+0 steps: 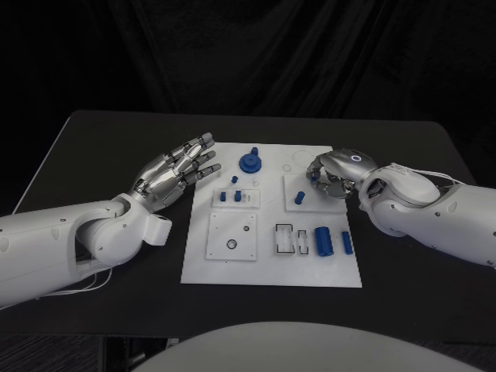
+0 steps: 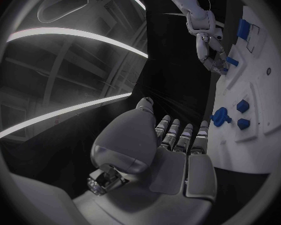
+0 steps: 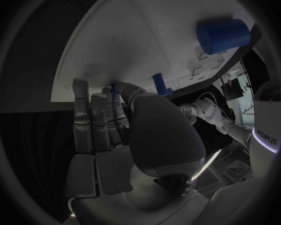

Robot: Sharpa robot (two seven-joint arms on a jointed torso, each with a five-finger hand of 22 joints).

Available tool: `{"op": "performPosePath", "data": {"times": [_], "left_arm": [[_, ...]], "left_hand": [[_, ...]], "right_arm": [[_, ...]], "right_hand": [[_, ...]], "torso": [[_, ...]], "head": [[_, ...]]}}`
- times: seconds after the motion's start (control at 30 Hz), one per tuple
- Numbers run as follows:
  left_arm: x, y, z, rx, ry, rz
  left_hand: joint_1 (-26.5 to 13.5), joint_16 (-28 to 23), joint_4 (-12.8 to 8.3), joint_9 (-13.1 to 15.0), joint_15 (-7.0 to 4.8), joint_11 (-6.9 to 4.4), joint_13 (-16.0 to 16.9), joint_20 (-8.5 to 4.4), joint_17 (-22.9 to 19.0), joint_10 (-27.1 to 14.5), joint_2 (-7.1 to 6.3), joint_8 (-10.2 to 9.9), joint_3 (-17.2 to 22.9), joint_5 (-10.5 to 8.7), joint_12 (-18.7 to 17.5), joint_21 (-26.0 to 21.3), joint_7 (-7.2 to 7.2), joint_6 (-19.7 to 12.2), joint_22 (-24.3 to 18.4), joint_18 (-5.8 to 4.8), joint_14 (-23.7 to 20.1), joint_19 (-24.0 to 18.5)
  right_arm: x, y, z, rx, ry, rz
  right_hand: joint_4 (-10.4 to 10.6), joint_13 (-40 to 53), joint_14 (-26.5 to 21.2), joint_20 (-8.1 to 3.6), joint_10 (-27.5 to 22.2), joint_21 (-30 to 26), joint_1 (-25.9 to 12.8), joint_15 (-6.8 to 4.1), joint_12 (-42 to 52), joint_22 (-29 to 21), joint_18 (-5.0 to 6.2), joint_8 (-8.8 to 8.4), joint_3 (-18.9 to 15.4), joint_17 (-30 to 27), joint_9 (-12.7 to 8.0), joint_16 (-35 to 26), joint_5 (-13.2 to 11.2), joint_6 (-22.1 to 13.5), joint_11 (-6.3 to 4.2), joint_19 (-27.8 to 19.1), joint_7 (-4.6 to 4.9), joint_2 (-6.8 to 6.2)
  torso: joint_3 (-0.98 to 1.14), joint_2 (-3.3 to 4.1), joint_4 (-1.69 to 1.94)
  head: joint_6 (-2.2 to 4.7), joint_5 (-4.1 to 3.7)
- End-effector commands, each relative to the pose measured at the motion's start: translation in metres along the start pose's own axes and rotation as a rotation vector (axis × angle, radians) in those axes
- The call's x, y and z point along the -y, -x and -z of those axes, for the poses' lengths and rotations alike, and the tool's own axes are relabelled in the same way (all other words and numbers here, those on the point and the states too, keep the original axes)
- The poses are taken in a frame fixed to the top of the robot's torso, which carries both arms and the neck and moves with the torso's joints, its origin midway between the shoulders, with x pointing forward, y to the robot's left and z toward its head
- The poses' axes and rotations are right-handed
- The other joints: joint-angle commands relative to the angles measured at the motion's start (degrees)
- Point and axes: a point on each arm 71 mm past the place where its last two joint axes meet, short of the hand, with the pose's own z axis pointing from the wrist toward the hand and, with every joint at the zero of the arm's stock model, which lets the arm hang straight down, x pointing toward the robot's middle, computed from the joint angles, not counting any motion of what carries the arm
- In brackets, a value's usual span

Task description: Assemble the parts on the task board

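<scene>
Lying in the middle of the black table (image 1: 103, 139), the flat white rectangular task board (image 1: 270, 267) carries the small blue plastic parts. Beside the board's left edge, the silver left hand (image 1: 179, 170) hovers with fingers spread, holding nothing. At the board's right edge the silver right hand (image 1: 335, 174) curls down over a short blue peg (image 1: 300, 198); whether it grips the peg I cannot tell. A blue round knob (image 1: 249, 163) stands near the board's far edge, and two blue cylinders (image 1: 324, 241) lie in its near right corner.

Matt white task board (image 1: 270, 267), glossy metallic left hand (image 1: 179, 172).
</scene>
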Motion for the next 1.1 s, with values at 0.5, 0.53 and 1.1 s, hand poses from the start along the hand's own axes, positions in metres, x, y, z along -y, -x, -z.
{"op": "performPosePath", "data": {"times": [0.5,0.53,1.1], "left_arm": [[0.005,0.000,0.000,-0.007,-0.086,0.012],[0.005,0.000,0.000,-0.007,-0.086,0.012],[0.004,0.000,0.000,-0.005,-0.078,0.011]], "left_hand": [[0.73,0.47,-0.34,0.28,0.67,-0.65,0.09,0.40,0.08,-0.56,0.21,0.50,0.56,0.41,0.50,0.17,2.32,1.68,-0.24,-0.11,-0.15,0.05],[0.73,0.47,-0.34,0.28,0.67,-0.65,0.09,0.40,0.08,-0.56,0.21,0.50,0.56,0.41,0.50,0.17,2.32,1.68,-0.24,-0.11,-0.15,0.05],[0.73,0.60,-0.36,0.42,0.74,-0.65,0.12,0.42,0.10,-0.50,0.15,0.76,0.59,0.48,0.69,0.20,3.09,2.80,-0.18,-0.19,-0.10,0.14]], "right_arm": [[-0.002,0.009,0.000,0.115,0.006,-0.012],[-0.002,0.010,0.000,0.126,0.007,-0.014],[-0.004,0.036,0.015,0.214,0.011,-0.038]], "right_hand": [[-1.38,-0.57,0.34,-0.68,2.52,1.53,1.11,-0.49,-0.55,2.64,0.59,1.38,-0.34,-0.29,2.09,-0.30,-0.70,1.60,-0.45,0.15,-0.34,0.44],[-1.29,-0.69,0.26,-0.67,2.49,1.38,0.91,-0.46,-0.81,2.58,0.61,1.35,-0.47,-0.45,2.21,-0.43,-0.73,1.48,-0.41,0.02,-0.33,0.32],[-0.87,-1.28,0.94,-0.75,3.82,2.32,0.30,-0.69,-1.80,2.68,0.53,1.89,-0.90,-0.01,3.38,-0.20,-0.81,2.11,-0.78,0.40,-0.80,0.08]], "torso": [[0.02,-0.12,-0.05],[0.02,-0.14,-0.09],[-0.05,-0.09,0.10]], "head": [[-0.01,0.59],[-0.01,0.73],[-0.01,1.54]]}}
